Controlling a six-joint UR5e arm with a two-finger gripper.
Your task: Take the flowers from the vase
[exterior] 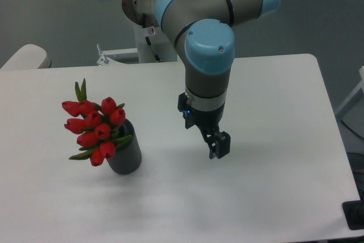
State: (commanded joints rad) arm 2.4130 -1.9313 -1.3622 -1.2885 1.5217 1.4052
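A: Where is the tied bunch of red tulip buds with green leaves (94,129)?

B: In the short dark grey cylindrical vase (126,156) — it stands on the white table (273,197), toward the left side and about midway between the front and back edges. The buds lean out to the left over the vase's rim, and the bunch spreads wider than the vase itself.

A: And the arm's black two-finger gripper (219,151)?

B: It hangs near the middle of the table, well apart from the vase and to its right, pointing down. The grey arm with pale blue joint caps (209,55) comes down from the back of the table to it.

A: Are the fingers apart?

B: How far apart they are, I cannot tell from this angle, but there is nothing between them. The tips are well above the tabletop.

A: So the flowers are untouched?

B: Yes, they sit in the vase.
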